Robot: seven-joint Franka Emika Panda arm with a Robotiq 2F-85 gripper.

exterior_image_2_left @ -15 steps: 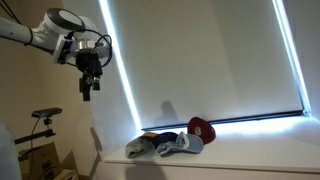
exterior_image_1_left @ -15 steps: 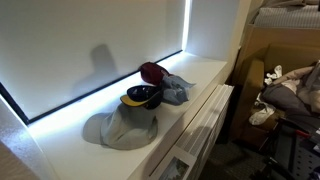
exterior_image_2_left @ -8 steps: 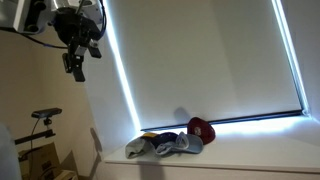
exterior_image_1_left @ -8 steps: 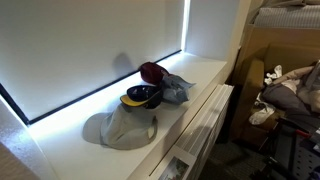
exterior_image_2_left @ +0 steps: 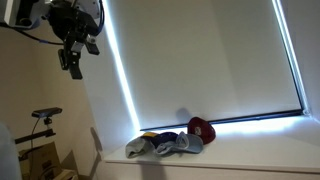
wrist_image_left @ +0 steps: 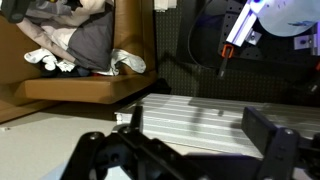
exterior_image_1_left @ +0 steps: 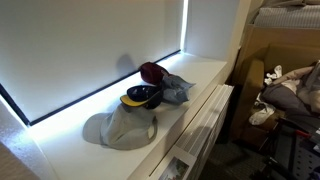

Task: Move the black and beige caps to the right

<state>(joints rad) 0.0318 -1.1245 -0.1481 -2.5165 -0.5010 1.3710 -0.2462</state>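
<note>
Four caps lie in a row on a white sill (exterior_image_1_left: 205, 70). The beige cap (exterior_image_1_left: 120, 128) is at the near end. The black cap (exterior_image_1_left: 143, 97) with a yellow brim lies upturned beside it. Both also show in an exterior view: the beige cap (exterior_image_2_left: 139, 147) and the black cap (exterior_image_2_left: 164, 140). My gripper (exterior_image_2_left: 72, 63) hangs high up and far to the side of the caps, well away from them. In the wrist view my gripper (wrist_image_left: 200, 132) is open and empty, and no cap shows there.
A grey-blue cap (exterior_image_1_left: 177, 90) and a maroon cap (exterior_image_1_left: 152, 72) lie past the black one. A white radiator (exterior_image_1_left: 205, 125) runs below the sill. A brown armchair with clothes (exterior_image_1_left: 290, 85) stands beside it. A lit blind (exterior_image_2_left: 210, 60) backs the sill.
Over the last second the arm has swung the gripper up and away from the window. Since half a second ago it has barely moved. The caps have not moved.
</note>
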